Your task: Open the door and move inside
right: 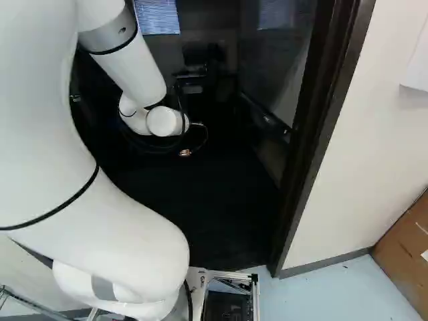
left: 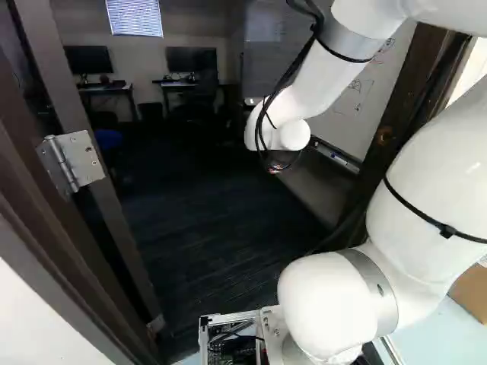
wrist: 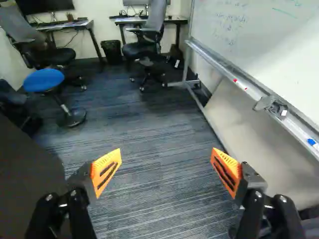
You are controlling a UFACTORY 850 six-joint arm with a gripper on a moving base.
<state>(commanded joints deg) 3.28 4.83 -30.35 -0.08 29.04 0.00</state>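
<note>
Door (left: pixel 56 65): open, at the left of the left base view beside the hinge (left: pixel 72 161); looks swung inward, with the dark panel (wrist: pixel 27 179) near one finger probably being part of it. Could swing back onto arm or base if nudged, or if fitted with a closer.
Hand (wrist: pixel 166 164): open, spread wide, gripping nothing; unable in that state to check a returning door.
Arm (left: pixel 327 68): reaches through the doorway ahead of the base. Could scrape door or whiteboard on a small turn, owing to the long reach; likely safer drawn in first.
Base (right: pixel 234 274): close to the doorway; opening judged done, driving in judged next. Could jam on entering at a slant.
Jamb (right: pixel 317 134): near the base's corner in the right base view. Could be clipped by a line too far to that side.
Whiteboard (wrist: pixel 269 45): stands opposite the dark panel, tray (wrist: pixel 239 82) running along the lower edge. Could be shoved or hooked by a finger if steered too wide of the door.
Cables (left: pixel 266 137): loop loosely at the wrist. Could catch on tray or jamb in passing.
Stool (wrist: pixel 44 79) and chair (wrist: pixel 142 49): farther inside. Could be struck by driving in too deep.
</note>
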